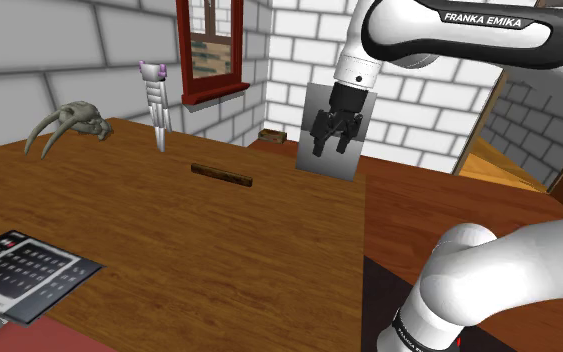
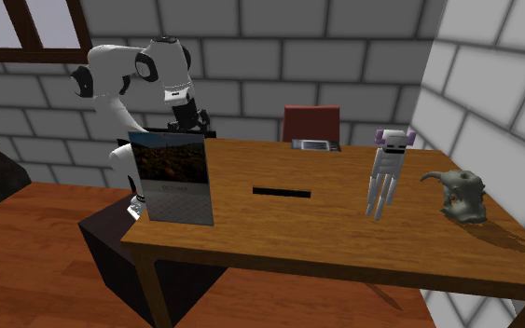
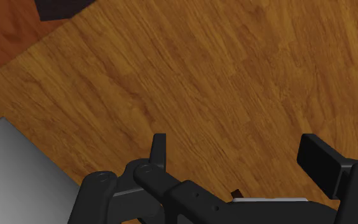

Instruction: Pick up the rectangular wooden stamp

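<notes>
While the dark wooden stamp lies flat on the table, the gripper hangs nearby, fingers spread wide, empty.

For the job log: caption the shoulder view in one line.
Arm, jaws open, hovers by an upright panel; stamp lies untouched on the table.

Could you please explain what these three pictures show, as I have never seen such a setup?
This is a simulated white robot arm with a black two-finger gripper. One picture looks over its shoulder, one is taken from the table's far side, and one from the hand itself. On the table are a slim dark stamp, a white figurine, a tusked skull, a keyboard and an upright book. The gripper is open above the table, holding nothing.
</notes>
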Motion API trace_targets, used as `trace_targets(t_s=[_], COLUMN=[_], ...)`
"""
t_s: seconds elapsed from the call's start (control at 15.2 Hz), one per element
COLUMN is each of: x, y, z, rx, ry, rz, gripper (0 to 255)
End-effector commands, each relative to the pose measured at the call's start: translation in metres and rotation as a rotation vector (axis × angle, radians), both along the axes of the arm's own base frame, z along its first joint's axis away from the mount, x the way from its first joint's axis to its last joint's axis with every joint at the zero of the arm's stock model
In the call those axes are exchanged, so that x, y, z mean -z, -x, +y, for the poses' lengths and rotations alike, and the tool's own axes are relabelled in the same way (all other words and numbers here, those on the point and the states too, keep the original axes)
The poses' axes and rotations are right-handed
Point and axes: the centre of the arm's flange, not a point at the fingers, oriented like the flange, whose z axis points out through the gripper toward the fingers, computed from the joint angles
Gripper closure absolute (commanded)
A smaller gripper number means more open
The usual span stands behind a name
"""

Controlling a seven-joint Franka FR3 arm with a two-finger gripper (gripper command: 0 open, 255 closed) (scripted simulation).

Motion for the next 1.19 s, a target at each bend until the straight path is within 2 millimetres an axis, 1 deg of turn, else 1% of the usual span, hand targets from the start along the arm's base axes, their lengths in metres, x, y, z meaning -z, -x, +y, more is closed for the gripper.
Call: trace_targets(t_s=[0.0, 0.53, 0.79, 1.12], x=[0.000, 0.035, 0.054, 0.077], y=[0.000, -0.100, -0.149, -0.207], z=[0.000, 0.022, 0.039, 0.065], rx=[0.000, -0.171, -0.257, -0.363], ry=[0.000, 0.045, 0.067, 0.095], rz=[0.000, 0.002, 0.002, 0.003], gripper=[0, 0, 0, 0])
